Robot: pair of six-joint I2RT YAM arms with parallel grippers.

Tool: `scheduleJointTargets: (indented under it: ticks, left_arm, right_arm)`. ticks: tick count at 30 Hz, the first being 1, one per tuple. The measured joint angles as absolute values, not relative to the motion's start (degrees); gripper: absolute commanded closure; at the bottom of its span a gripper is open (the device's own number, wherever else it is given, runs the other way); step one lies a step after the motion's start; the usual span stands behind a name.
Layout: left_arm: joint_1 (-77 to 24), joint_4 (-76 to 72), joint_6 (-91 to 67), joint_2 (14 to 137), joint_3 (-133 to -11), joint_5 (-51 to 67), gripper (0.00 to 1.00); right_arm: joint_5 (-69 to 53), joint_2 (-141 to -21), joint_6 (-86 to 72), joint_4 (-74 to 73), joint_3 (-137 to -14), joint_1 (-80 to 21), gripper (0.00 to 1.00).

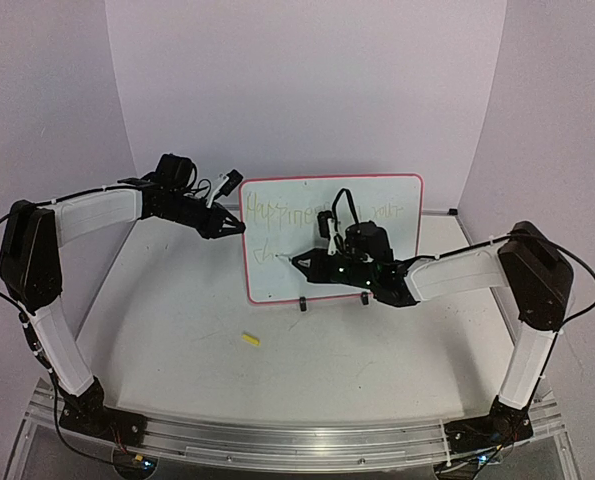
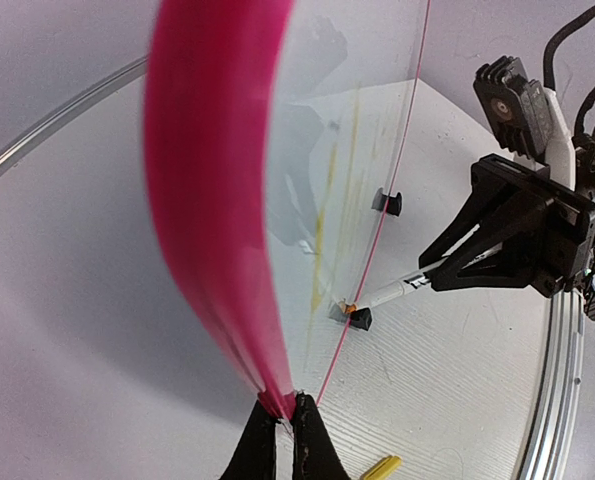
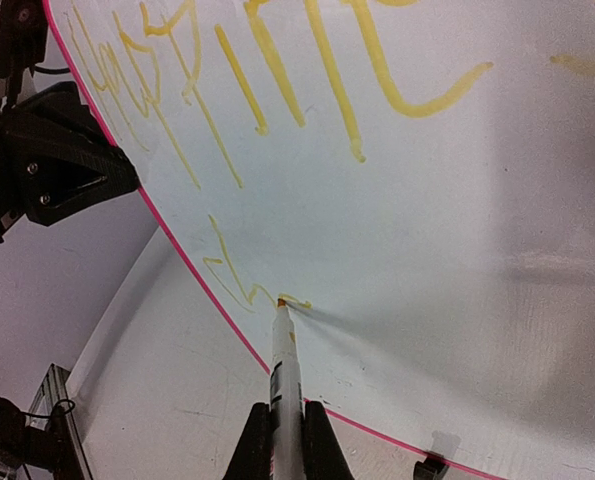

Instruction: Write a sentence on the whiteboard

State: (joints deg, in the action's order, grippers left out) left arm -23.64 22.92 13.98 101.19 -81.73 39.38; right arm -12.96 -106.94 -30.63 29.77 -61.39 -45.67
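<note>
Writing sentence (image 1: 277, 212) on whiteboard (image 1: 297, 282) | top line looks done, second barely begun | right pincer (image 3: 285, 410) clamps marker (image 3: 284, 360), tip touching | left pincer (image 2: 285, 405) pinches board edge

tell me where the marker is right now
In the right wrist view the marker stands bottom centre, clamped in the right end effector, its tip on the board near its lower left border.

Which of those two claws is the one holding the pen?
The right gripper: it clamps a marker, tip on the whiteboard. The left gripper only pinches the board's pink edge.
</note>
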Motion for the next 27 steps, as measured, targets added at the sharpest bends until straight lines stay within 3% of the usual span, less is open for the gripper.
scheduleJointTargets:
  ticks: [27]
  left_arm:
    - [-23.64,22.92,13.98,101.19,-81.73,39.42,1.00]
  right_arm:
    - [-10.52,-104.93,-30.40,28.64,-59.75,-45.67,1.00]
